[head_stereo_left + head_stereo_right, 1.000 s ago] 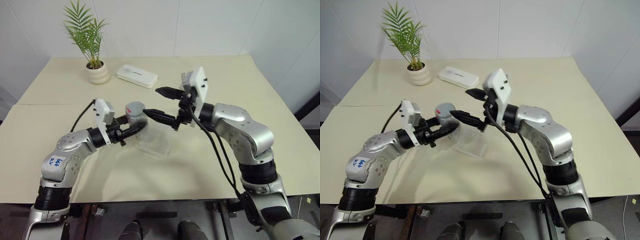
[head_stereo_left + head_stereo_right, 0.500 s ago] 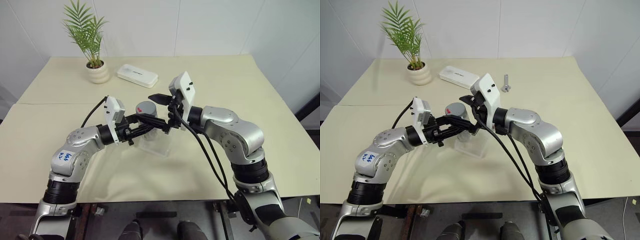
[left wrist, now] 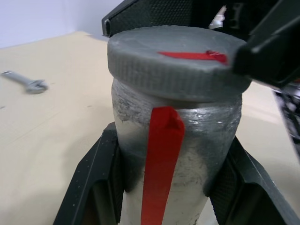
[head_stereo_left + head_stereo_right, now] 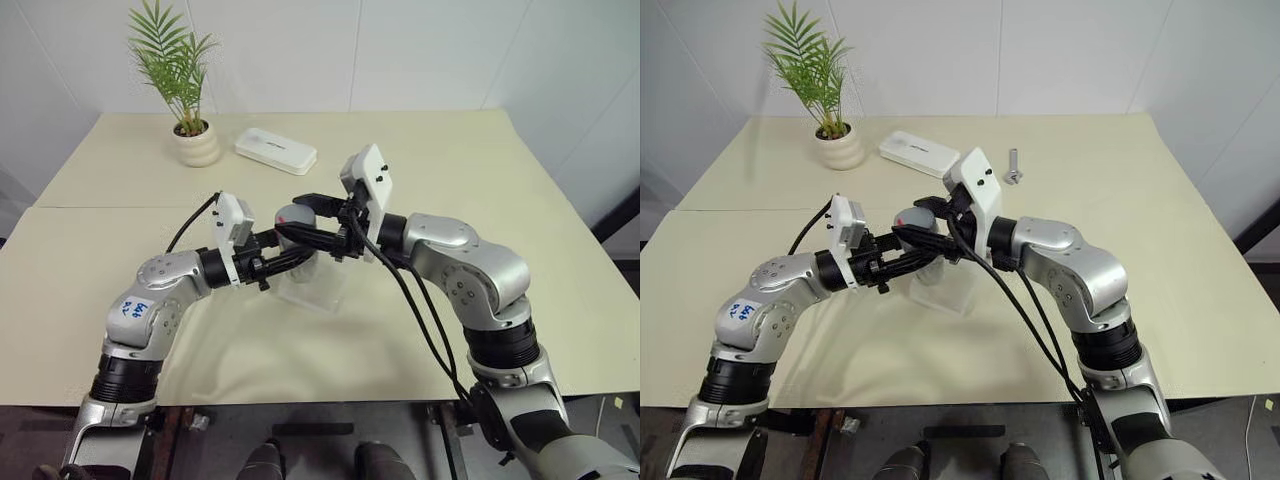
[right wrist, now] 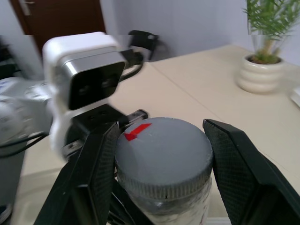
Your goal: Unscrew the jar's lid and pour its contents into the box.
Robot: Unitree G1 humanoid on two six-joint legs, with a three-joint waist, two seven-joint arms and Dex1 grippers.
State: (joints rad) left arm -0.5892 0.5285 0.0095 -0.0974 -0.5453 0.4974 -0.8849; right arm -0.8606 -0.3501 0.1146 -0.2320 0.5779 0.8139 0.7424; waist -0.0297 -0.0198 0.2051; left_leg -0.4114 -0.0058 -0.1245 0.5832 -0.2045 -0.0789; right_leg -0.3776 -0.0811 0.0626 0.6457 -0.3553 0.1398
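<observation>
A: Right wrist view: right gripper (image 5: 161,173) clamps the lid (image 5: 161,157), one finger on each side of the rim. Jar (image 3: 171,154) hangs straight below it, axis vertical, lid up.

B: Left gripper (image 3: 171,187) pinches the jar's body from the side (red stripe facing its camera). Box (image 4: 312,285) sits just under both, so twist about the vertical.

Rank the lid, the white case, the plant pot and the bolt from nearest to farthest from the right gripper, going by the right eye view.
1. The lid: between the right gripper fingers.
2. The bolt and the white case, both toward the table's far side: too close to call.
3. The plant pot: far left corner.
</observation>
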